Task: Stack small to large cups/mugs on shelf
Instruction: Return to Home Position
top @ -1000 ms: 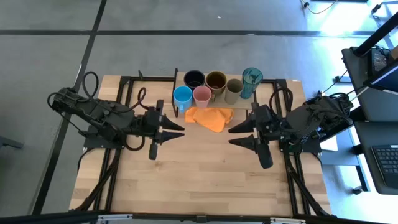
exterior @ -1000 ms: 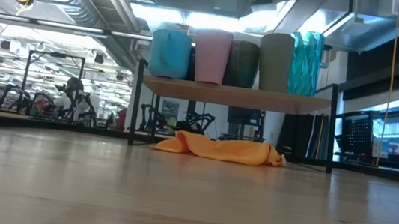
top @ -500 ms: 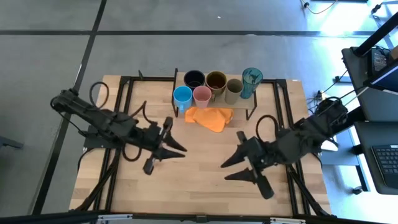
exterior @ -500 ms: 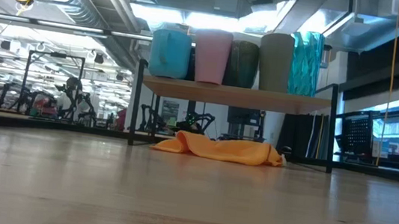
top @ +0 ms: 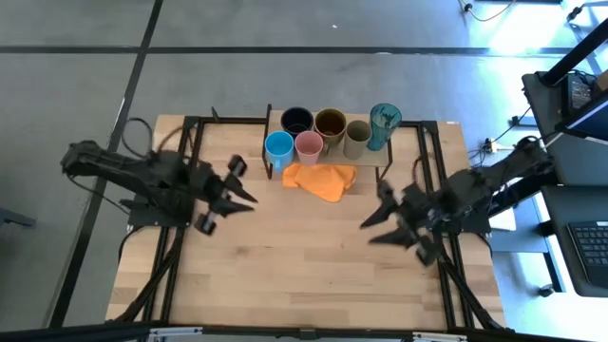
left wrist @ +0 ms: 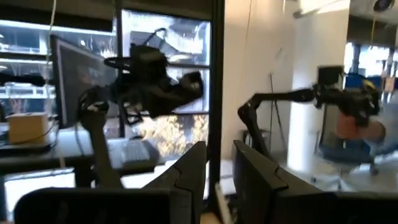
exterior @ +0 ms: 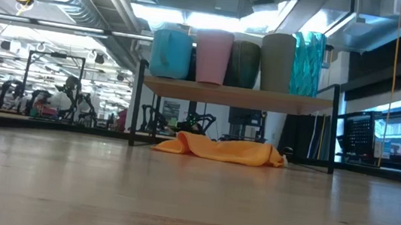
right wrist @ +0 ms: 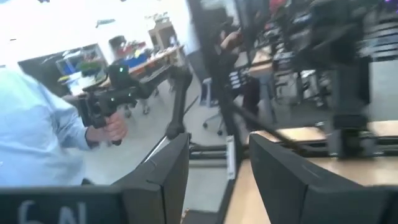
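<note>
Pale wood surface (top: pixel 304 271) fills the lower middle of the high view. Left gripper (top: pixel 242 193) sits mid-left and right gripper (top: pixel 378 214) mid-right, both arms folded and angled inward, with bare wood between them.

Low view: cups (exterior: pixel 213 56) stand in a row on the shelf (exterior: pixel 236 95) at upper centre, cloth (exterior: pixel 219 149) beneath.

Wrist views: left fingers (left wrist: pixel 186 180) are slightly parted, right fingers (right wrist: pixel 165 174) wider, both empty.
</note>
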Motion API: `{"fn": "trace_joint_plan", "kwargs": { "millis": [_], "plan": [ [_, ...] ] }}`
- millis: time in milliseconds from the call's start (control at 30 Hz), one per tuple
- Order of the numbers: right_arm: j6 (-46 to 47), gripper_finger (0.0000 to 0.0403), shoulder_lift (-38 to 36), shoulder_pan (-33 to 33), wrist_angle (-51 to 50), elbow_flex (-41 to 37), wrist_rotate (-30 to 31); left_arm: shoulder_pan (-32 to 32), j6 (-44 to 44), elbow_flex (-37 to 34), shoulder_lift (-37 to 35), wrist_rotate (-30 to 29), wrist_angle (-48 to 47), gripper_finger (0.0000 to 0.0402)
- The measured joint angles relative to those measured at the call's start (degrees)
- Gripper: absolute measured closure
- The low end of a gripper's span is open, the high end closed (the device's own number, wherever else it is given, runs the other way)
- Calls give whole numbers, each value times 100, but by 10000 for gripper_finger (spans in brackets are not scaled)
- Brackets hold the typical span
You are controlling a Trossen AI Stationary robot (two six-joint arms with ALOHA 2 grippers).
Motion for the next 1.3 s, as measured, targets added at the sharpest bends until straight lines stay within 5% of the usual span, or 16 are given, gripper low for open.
{"fn": "trace_joint_plan", "kwargs": {
  "millis": [467,600,833,1300],
  "plan": [
    [-93,234,-2553,-730,160,-2270,952,1692,-21,-71,-1948,171,-3266,331],
    [-94,234,-2998,-844,1073,-3105,944,1780,-154,-465,-2256,295,-3046,331],
    [-138,234,-3325,-849,2572,-4221,907,1783,-480,-1880,-2846,212,-1172,331],
    [-274,234,-3667,-849,2872,-4858,911,1783,-846,-3722,-4000,-199,366,331]
  ]
}}
